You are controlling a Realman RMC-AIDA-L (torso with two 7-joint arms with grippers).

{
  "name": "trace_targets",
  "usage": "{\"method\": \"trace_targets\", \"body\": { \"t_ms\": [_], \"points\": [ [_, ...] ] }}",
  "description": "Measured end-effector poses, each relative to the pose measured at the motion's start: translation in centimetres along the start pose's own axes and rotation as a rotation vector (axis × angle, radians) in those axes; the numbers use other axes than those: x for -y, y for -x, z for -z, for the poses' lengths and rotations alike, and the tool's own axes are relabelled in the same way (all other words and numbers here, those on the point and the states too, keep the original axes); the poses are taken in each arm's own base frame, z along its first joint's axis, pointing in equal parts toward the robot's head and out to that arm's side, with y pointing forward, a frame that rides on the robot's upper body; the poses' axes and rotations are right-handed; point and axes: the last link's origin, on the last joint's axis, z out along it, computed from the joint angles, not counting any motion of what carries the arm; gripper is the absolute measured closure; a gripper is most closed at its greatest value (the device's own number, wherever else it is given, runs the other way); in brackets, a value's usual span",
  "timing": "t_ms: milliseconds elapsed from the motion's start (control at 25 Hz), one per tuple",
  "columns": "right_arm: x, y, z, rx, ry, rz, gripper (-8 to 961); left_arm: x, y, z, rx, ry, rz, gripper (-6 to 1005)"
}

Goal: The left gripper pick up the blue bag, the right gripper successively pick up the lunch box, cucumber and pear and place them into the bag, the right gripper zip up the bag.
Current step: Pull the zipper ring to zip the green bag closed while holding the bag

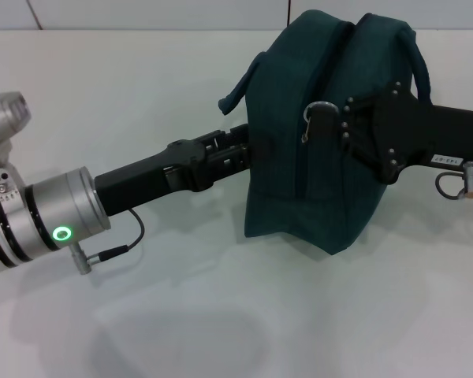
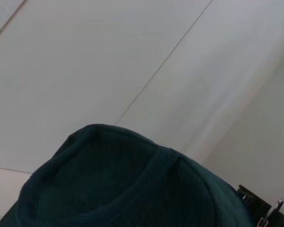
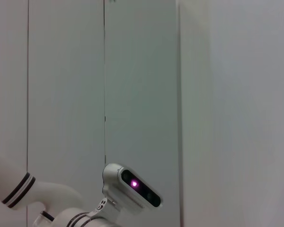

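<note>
The blue bag (image 1: 299, 205) hangs tilted above the white table, and its top zipper line looks drawn together. My left gripper (image 1: 251, 153) reaches in from the left and is part open on the bag's side below one loop handle (image 1: 240, 87). My right gripper (image 1: 331, 120) comes in from the right, shut on the metal ring pull (image 1: 312, 118) of the zipper. In the left wrist view the blue bag (image 2: 123, 184) fills the lower part, with the ring pull (image 2: 276, 208) at the corner. The lunch box, cucumber and pear are out of view.
The white table (image 1: 181, 331) carries the bag's shadow beneath it. A thin cable (image 1: 126, 246) loops off my left wrist. The right wrist view shows only a pale wall and the robot's left arm with its wrist camera (image 3: 135, 185).
</note>
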Motion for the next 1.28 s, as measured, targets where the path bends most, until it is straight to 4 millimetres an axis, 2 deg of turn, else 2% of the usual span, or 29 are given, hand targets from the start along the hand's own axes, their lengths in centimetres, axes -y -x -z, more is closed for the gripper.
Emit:
{"method": "trace_targets", "body": {
  "t_ms": [320,520,640,840,1280],
  "points": [
    [0.02,0.0,0.04,-0.001,-0.001,0.0,949,0.3,0.2,-0.04,0.011,-0.022,-0.024,369],
    [0.15,-0.07,0.04,-0.006,-0.01,0.0,949,0.27,0.29,-0.08,0.015,-0.02,-0.029,554],
    [0.16,-0.07,0.05,-0.006,-0.011,0.0,949,0.19,0.32,-0.09,0.016,-0.015,-0.04,791],
    [0.2,-0.03,0.05,-0.003,-0.013,0.0,949,0.11,0.37,-0.08,0.014,-0.011,-0.052,892],
    [0.6,0.47,-0.4,0.007,-0.011,0.011,949,-0.07,0.81,-0.14,0.033,0.004,-0.09,929]
  ]
}}
